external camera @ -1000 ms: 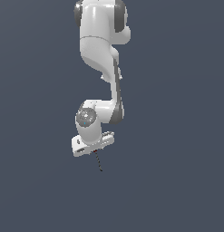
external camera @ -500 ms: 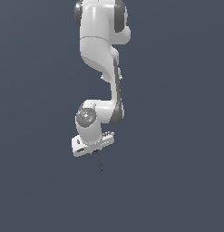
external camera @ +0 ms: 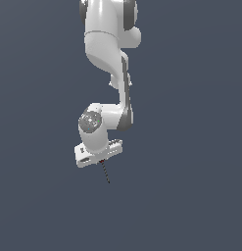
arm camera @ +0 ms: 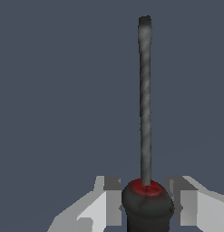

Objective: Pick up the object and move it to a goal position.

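Grey-blue blank backdrop | claw [arm camera: 145, 204] grips screwdriver [arm camera: 145, 108] handle

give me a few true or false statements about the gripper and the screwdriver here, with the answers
1. The gripper has the screwdriver by its handle. True.
2. The shaft points up into the arm. False: in the exterior view it sticks out below the gripper, pointing downward and away from the arm.
3. The handle shows red where the shaft meets it. True.
4. The screwdriver lies flat on a surface apart from the gripper. False: it sits between the two fingers, and no surface shows under it.
5. The shaft is bright yellow. False: it is thin, dark and grey.
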`<state>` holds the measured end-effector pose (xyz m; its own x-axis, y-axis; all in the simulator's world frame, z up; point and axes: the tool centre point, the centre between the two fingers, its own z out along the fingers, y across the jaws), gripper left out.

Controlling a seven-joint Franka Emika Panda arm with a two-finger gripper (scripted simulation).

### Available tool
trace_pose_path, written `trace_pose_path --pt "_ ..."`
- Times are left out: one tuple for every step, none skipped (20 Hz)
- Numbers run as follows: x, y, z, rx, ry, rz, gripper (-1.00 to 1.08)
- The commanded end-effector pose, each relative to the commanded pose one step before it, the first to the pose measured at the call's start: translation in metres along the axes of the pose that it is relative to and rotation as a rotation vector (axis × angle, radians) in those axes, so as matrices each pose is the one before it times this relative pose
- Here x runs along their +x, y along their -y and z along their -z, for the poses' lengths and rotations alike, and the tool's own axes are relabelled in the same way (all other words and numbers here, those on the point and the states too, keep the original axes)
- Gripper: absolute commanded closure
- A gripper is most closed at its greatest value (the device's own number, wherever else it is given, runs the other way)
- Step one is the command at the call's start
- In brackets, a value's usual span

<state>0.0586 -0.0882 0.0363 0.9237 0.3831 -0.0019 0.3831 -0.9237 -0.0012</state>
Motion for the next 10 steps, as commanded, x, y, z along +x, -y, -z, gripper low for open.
trace_pose_path --pt "-0.00139 -0.00305 0.01561 -0.00129 -0.00191 -0.00029 1.08" --pt "-0.00095 -0.00128 0.00736 0.0 0.0 0.0 1.08" --pt "-0.00103 -0.00141 0.00808 0.0 0.0 0.0 1.08" --pt "-0.00111 -0.00153 0.00876 0.0 0.0 0.0 1.08" --pt "-0.00118 -0.00164 0.00939 0.0 0.0 0.0 1.08" --pt "-0.00124 -0.00174 0.00997 0.0 0.0 0.0 1.08" --pt "-0.0013 -0.00184 0.01052 0.0 0.0 0.0 1.08" --pt "-0.00135 -0.00193 0.01103 0.0 0.0 0.0 1.08" --pt "-0.00139 -0.00202 0.01151 0.0 0.0 0.0 1.08" --pt "-0.0014 -0.00208 0.01183 0.0 0.0 0.0 1.08"
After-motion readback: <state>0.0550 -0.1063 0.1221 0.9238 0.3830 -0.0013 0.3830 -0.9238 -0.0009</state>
